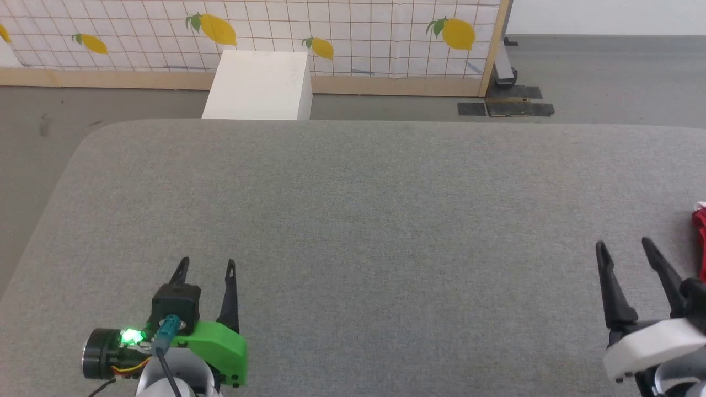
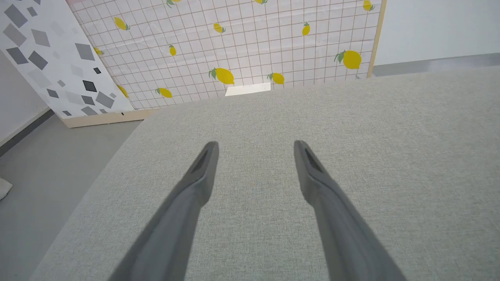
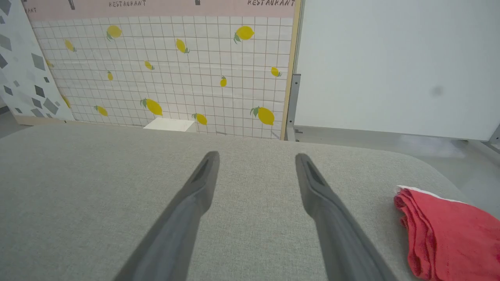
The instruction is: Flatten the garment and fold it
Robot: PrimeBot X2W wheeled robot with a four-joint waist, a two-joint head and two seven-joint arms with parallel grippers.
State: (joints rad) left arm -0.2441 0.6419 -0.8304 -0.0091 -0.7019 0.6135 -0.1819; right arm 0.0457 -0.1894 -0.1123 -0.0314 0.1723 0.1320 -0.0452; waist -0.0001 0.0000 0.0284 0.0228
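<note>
The red garment [image 3: 449,232] lies bunched in folds with a thin white edge at the right side of the grey padded table [image 1: 364,220]; in the head view a sliver of the garment [image 1: 699,226] peeks in at the right border. My right gripper [image 1: 623,246] stands open just left of it, apart from the cloth, its fingers [image 3: 195,195] spread over bare table. My left gripper [image 1: 207,264] is open at the lower left, far from the garment, fingers [image 2: 199,175] holding nothing.
A white box [image 1: 259,85] stands on the floor beyond the table's far edge, before a lemon-print grid panel [image 1: 331,33]. Grey floor surrounds the table; its rounded left corner [image 1: 94,138] is at the far edge, well beyond my left arm. A plain white wall [image 3: 390,66] is at the right.
</note>
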